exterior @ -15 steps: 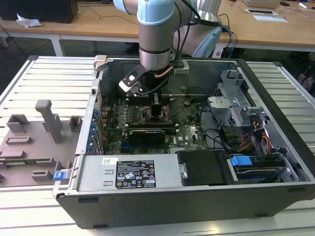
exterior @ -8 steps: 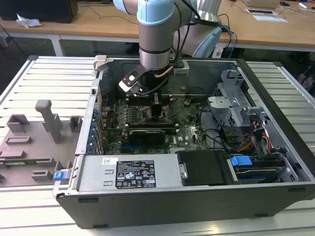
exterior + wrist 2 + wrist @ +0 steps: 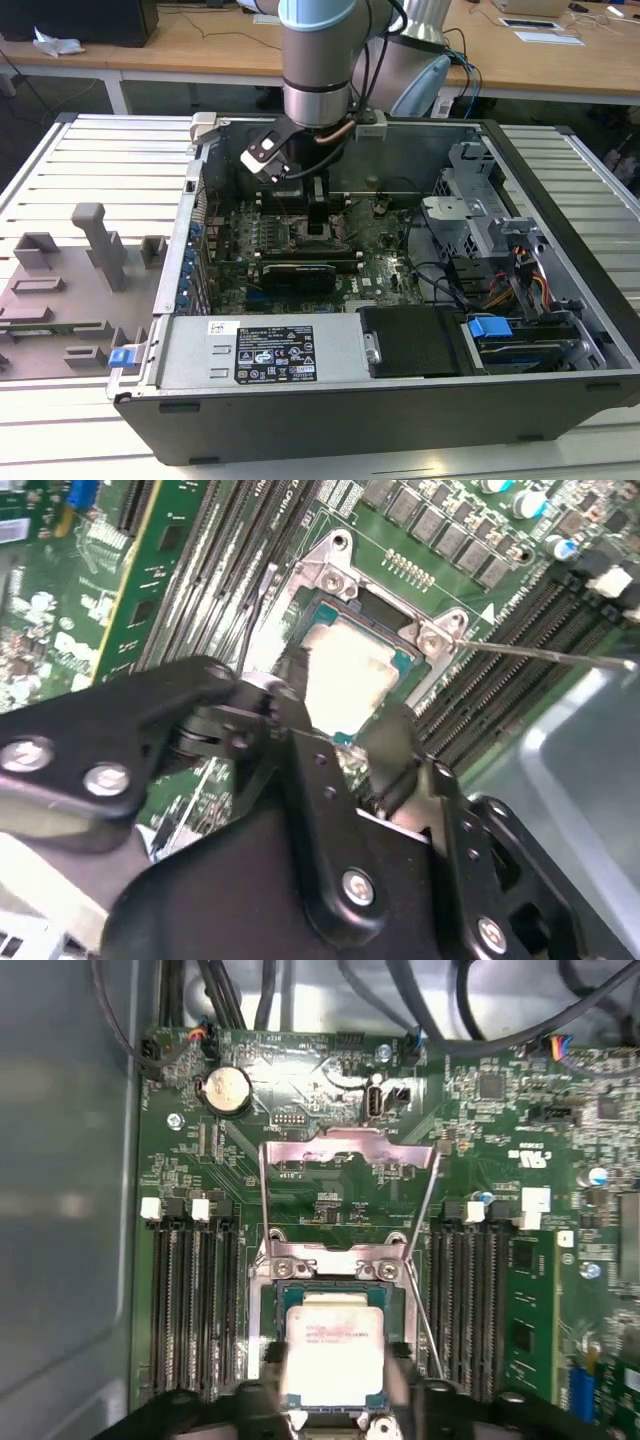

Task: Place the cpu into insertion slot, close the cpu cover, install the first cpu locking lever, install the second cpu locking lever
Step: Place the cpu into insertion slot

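Cpu placed: the gripper point(image 3: 340, 708) is open around it, at the insertion slot point(image 3: 272, 1300) directly beneath its fingertips; whether it is fully seated cannot be told.
Doing it well: the cpu looks best kept flat and square to the slot's frame, eased down without pressing.
Cover state: the cpu cover point(image 3: 350, 1150) lies swung open beyond the gripper, both locking levers point(image 3: 262, 1200) raised.
Containers: the open computer case point(image 3: 560, 400) holds the motherboard point(image 3: 500, 1160); the slot takes the cpu.

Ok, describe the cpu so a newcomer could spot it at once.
Inside the open computer case, find the green motherboard. Between its two banks of black memory slots is the cpu: the only flat square with a dull silver top.
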Robot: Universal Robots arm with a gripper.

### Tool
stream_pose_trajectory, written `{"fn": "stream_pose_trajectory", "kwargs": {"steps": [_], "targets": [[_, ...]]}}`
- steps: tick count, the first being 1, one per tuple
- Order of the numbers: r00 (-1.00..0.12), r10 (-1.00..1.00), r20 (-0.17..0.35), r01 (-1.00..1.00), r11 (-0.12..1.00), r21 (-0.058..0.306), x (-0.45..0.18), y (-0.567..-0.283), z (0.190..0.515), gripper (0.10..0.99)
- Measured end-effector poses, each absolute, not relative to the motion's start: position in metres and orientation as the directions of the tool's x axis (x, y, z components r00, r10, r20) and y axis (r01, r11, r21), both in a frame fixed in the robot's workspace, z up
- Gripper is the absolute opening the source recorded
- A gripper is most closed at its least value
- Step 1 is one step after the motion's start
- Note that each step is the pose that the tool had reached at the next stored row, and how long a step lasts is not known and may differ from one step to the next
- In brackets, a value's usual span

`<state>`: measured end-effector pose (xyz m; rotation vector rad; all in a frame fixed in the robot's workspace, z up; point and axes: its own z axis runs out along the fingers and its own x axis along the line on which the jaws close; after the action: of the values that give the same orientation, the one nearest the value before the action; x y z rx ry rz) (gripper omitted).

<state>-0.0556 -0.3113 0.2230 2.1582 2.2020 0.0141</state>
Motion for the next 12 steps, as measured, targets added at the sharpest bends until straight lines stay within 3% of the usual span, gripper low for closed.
{"fn": "stream_pose_trajectory", "kwargs": {"steps": [1, 2, 5, 6, 7, 8, 12], "targets": [[-0.019, 0.999, -0.035, 0.999, 0.021, 0.047, -0.056, -0.311, 0.228, 0.471], [-0.019, 0.999, -0.035, 0.999, 0.021, 0.047, -0.056, -0.311, 0.231, 0.471], [-0.019, 0.999, -0.035, 0.999, 0.021, 0.047, -0.056, -0.311, 0.244, 0.294], [-0.019, 0.999, -0.035, 0.999, 0.021, 0.047, -0.056, -0.311, 0.251, 0.173], [-0.019, 0.999, -0.035, 0.999, 0.021, 0.047, -0.056, -0.311, 0.258, 0.173], [-0.019, 0.999, -0.035, 0.999, 0.021, 0.047, -0.056, -0.311, 0.264, 0.11], [-0.019, 0.999, -0.035, 0.999, 0.021, 0.047, -0.056, -0.311, 0.283, 0.106]]}}
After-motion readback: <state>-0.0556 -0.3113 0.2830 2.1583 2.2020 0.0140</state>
